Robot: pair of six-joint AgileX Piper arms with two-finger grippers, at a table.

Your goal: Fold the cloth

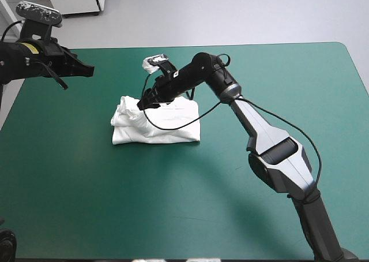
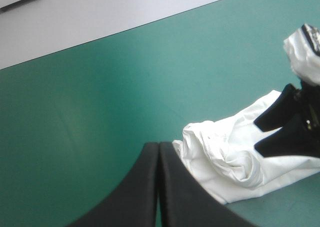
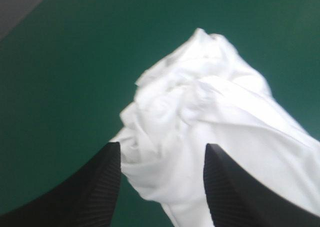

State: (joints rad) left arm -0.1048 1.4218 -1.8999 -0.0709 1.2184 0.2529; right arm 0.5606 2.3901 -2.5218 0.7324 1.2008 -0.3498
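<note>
Folded T-shirt, right jaws apart above

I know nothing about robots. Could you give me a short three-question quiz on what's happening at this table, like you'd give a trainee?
1. True or false: the left gripper is shut, holds nothing and is clear of the T-shirt.
2. Pick one. The T-shirt is: A) spread flat across the table; B) a compact bundle lying on the teal-green cover; C) hanging in the air from both grippers.
3. Fill in the word: the right gripper is over the T-shirt with its fingers ____.

Key: 1 true; 2 B; 3 open.
</note>
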